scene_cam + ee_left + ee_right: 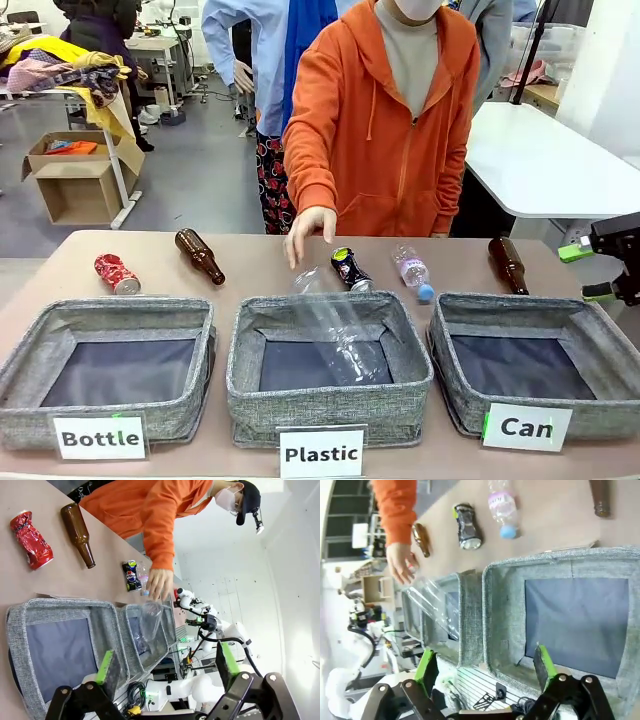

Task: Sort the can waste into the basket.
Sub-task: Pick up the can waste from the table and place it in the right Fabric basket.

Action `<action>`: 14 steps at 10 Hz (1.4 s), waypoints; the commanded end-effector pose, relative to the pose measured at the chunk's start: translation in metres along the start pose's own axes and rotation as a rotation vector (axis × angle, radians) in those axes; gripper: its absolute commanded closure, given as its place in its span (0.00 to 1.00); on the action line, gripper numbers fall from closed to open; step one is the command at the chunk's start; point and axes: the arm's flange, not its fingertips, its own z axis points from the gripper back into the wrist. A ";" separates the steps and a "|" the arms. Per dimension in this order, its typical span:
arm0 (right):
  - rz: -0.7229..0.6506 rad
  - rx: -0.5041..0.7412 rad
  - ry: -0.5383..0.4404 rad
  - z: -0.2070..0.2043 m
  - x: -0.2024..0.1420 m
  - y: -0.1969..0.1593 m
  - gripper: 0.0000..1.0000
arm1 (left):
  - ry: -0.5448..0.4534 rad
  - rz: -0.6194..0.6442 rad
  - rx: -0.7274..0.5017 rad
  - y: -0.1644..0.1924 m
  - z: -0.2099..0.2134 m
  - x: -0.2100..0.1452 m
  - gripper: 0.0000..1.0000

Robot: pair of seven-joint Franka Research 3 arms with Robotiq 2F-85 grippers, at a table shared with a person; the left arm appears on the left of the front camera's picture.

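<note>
**Two cans to sort, both grippers wide and empty**

Nearest to me, the left gripper [166,662] and right gripper [485,666] both stand with their jaws spread wide and nothing between the green pads. The right one hangs by the right side of the basket [600,330] labelled "Can", whose dark lining is bare. To its left sit the Plastic bin [330,400] and the Bottle bin [100,312].

Beyond the bins, the black can [351,269] lies on its side just past the Plastic bin's far rim, near a small plastic bottle [413,271]. The red can [117,273] lies far left behind the Bottle bin, well apart from the basket.

I judge both cans light, thin-walled and slick. The black one may roll, so I would close across the middle of its body with a gentle squeeze. The crushed red one should sit steadier, and I would take it across its creased waist.

Farther off, the person's hand [308,228] hovers above a clear bottle [330,320] tipping into the Plastic bin, close to the black can. I would mind that hand.
</note>
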 end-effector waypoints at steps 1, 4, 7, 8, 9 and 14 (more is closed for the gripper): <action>0.023 0.066 -0.014 -0.013 -0.006 -0.008 0.00 | 0.009 -0.014 -0.003 -0.001 0.002 -0.002 0.00; 0.074 -0.114 0.025 -0.051 0.023 0.061 0.00 | 0.009 -0.014 -0.003 -0.001 0.002 -0.002 0.00; 0.103 -0.405 0.070 -0.137 0.058 0.165 0.00 | 0.009 -0.014 -0.003 -0.001 0.002 -0.002 0.00; 0.169 -0.499 0.101 -0.175 0.067 0.200 0.00 | 0.009 -0.014 -0.003 -0.001 0.002 -0.002 0.00; 0.204 -0.574 0.127 -0.210 0.076 0.227 0.00 | 0.009 -0.014 -0.003 -0.001 0.002 -0.002 0.00; 0.297 -0.895 0.208 -0.381 0.122 0.258 0.00 | 0.009 -0.014 -0.003 -0.001 0.002 -0.002 0.00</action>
